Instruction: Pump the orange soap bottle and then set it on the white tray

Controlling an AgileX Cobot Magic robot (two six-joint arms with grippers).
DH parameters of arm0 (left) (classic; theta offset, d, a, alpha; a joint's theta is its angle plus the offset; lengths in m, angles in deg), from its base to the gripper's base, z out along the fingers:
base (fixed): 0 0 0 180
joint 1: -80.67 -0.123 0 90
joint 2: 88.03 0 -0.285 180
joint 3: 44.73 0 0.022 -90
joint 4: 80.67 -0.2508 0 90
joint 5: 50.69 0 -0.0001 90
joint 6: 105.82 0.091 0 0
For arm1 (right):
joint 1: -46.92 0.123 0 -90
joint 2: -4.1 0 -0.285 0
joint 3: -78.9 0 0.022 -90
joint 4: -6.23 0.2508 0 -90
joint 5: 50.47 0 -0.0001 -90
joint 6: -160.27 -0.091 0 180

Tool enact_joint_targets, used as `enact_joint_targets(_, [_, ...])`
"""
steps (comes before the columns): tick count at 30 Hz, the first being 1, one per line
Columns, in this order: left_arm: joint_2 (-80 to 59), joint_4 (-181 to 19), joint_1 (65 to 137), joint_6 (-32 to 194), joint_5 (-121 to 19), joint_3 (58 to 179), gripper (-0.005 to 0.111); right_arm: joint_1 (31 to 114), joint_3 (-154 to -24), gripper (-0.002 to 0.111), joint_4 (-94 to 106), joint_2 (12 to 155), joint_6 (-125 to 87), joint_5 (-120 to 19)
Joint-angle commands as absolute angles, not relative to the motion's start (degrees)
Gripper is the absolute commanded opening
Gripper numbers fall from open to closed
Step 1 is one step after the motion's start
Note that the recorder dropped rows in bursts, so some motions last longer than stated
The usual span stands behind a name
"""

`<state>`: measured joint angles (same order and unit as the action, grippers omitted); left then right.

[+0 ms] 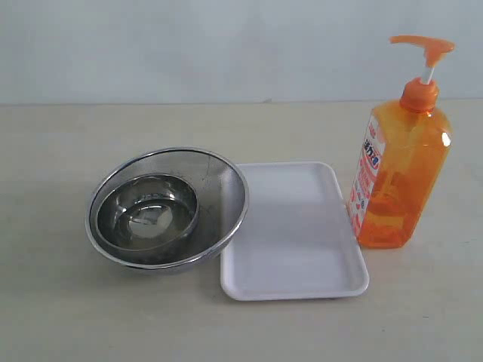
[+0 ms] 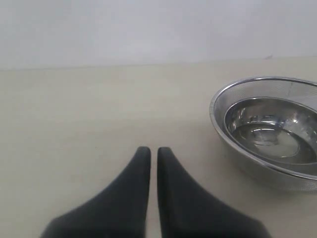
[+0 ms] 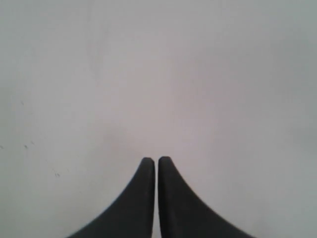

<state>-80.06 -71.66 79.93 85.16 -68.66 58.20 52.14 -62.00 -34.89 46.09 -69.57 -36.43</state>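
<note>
The orange soap bottle point(image 1: 400, 173) stands upright on the table at the right of the exterior view, its pump head point(image 1: 424, 47) raised on a white stem. Just left of it lies the white tray point(image 1: 294, 234), with nothing on it. Neither gripper shows in the exterior view. My left gripper point(image 2: 154, 151) is shut with nothing between its black fingers and hangs over bare table, left of the steel bowls. My right gripper point(image 3: 156, 161) is also shut and faces only a plain pale surface. Bottle and tray are out of both wrist views.
A steel mesh bowl point(image 1: 219, 177) with a smaller steel bowl point(image 1: 147, 211) nested inside sits left of the tray, its rim overlapping the tray's left edge. The bowls point(image 2: 267, 129) also show in the left wrist view. A pale wall runs behind the table.
</note>
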Motion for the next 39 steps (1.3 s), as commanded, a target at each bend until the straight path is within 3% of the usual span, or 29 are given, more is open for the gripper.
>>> enact_joint_targets(1, [-80.25,-71.4,79.73,85.34,-68.68,58.05,0.005,52.11,-62.1,0.0,-36.59,51.08,-70.39,-42.04])
enact_joint_targets(16, [-80.25,-71.4,79.73,85.34,-68.68,58.05,0.005,52.11,-53.7,0.0,-37.83,51.71,-76.99,-37.58])
enact_joint_targets(23, [-80.25,-71.4,79.73,85.34,-68.68,58.05,0.005,52.11,-46.19,0.0,-12.94,51.83,-43.27,-24.37])
enact_joint_targets(32, [-80.25,-71.4,79.73,85.34,-68.68,58.05,0.005,52.11,-32.95,0.0,-10.59,51.95,-38.94,-10.02])
enact_joint_targets(39, [-80.25,-71.4,79.73,85.34,-68.68,58.05,0.005,52.11,-31.69,0.004,-17.17,57.57,-40.6,-7.66])
